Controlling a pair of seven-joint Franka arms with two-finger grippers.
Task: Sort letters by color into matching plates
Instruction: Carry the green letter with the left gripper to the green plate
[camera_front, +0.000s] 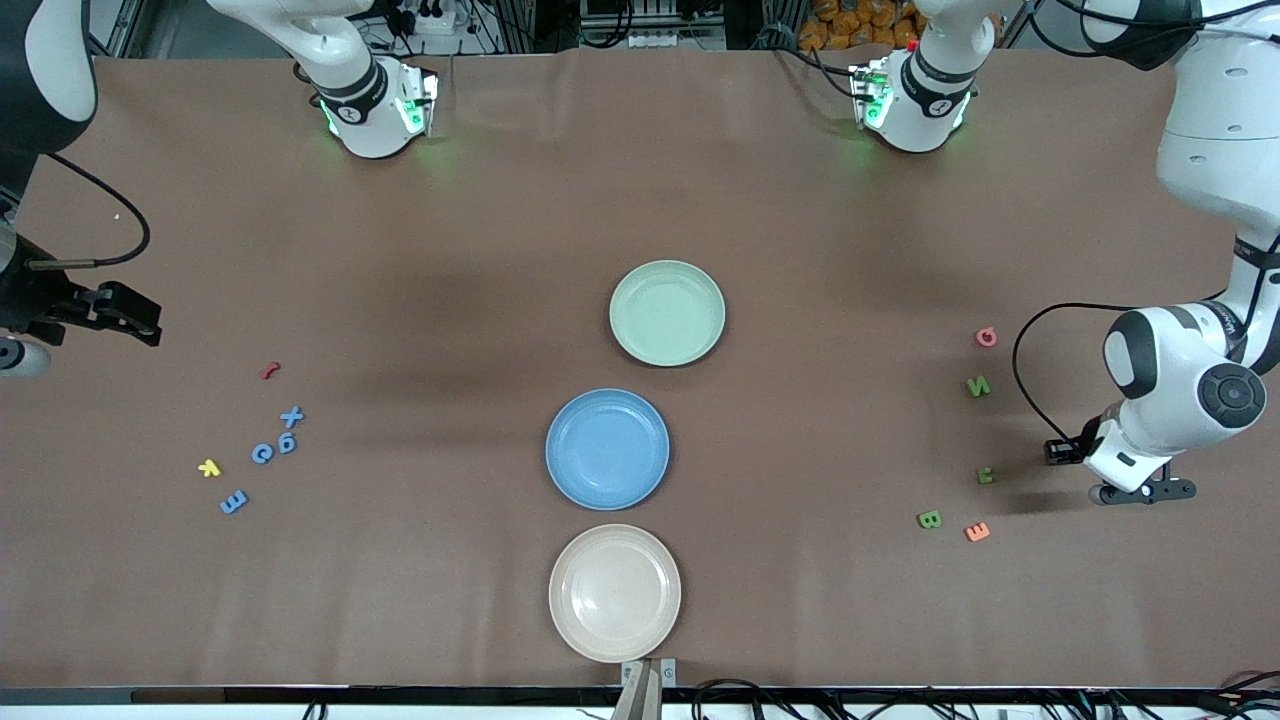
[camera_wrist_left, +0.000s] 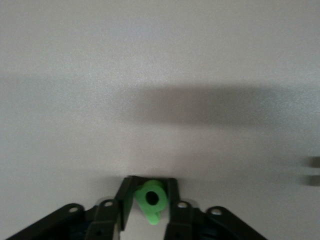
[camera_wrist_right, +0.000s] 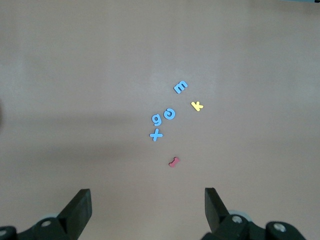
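Note:
My left gripper is down at the table at the left arm's end, shut on a green letter with a hole in it, one finger on each side. That letter is hidden in the front view. Three more green letters lie on the table beside it. Several blue letters lie clustered at the right arm's end, also in the right wrist view. My right gripper hangs open and empty near them. The mint green plate and blue plate sit mid-table.
A beige plate sits nearest the front camera. A pink letter and an orange letter lie among the green ones. A red letter and a yellow letter lie by the blue ones.

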